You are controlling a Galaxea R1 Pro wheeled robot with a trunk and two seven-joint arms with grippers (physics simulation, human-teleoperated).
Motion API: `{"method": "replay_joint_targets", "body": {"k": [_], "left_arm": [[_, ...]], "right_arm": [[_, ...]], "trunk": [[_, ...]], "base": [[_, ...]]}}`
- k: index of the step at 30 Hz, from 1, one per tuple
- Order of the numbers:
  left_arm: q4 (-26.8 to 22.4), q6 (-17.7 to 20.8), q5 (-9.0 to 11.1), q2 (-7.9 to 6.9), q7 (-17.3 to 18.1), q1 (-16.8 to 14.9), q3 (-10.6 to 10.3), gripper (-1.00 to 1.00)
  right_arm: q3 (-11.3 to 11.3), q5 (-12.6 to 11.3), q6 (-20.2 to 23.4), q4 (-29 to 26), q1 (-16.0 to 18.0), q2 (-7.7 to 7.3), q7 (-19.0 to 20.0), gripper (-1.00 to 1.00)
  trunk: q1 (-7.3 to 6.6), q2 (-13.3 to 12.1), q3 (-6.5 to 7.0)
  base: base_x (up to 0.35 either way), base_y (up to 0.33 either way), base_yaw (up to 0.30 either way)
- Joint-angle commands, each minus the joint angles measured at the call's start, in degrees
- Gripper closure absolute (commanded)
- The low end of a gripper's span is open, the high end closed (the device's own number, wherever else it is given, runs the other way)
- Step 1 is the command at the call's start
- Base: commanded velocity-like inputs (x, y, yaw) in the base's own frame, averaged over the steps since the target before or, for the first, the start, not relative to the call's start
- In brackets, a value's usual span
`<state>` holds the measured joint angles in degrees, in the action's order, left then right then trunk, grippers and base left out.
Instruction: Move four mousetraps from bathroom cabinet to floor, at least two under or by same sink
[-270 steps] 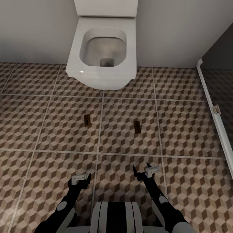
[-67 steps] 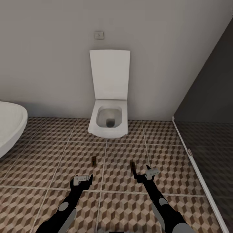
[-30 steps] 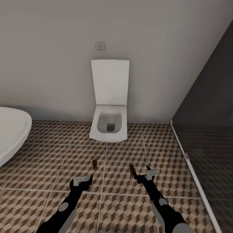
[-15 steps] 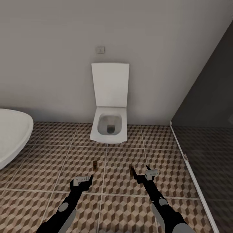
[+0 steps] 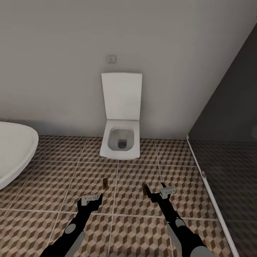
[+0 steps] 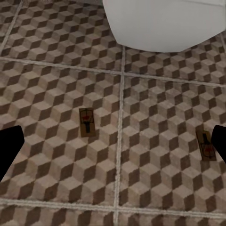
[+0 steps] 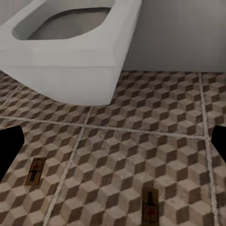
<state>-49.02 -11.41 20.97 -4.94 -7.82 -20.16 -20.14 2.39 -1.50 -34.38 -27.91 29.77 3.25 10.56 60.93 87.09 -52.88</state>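
Blk arms w/ grey joints; light-grey grippers, blk fingers.

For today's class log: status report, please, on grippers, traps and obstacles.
Left gripper open, right gripper open, both empty. Two small tan wooden mousetraps flat on cube-patterned floor tiles, before white toilet. Nothing obstructing.

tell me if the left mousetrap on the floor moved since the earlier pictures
No. The left mousetrap still lies just left of the grout line running out from the toilet, as before. Its shift in the picture comes from the camera pulling back.
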Motion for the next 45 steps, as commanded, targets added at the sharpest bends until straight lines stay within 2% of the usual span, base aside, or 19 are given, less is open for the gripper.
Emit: {"method": "replay_joint_targets", "body": {"k": [1,45], "left_arm": [[0.01,-0.28,0.47,-0.09,-0.52,-0.05,-0.43,-1.0],[0.15,-0.28,0.47,-0.02,-0.53,-0.05,-0.95,-1.0]], "right_arm": [[-0.02,-0.17,-0.16,0.05,0.03,0.0,0.25,-1.0],[0.0,-0.17,-0.07,0.22,0.03,0.0,0.25,-1.0]], "trunk": [[-0.23,-0.4,0.15],[-9.89,-18.05,8.05]], "base": [[0.0,0.0,0.0],[0.0,0.0,0.0]]}}
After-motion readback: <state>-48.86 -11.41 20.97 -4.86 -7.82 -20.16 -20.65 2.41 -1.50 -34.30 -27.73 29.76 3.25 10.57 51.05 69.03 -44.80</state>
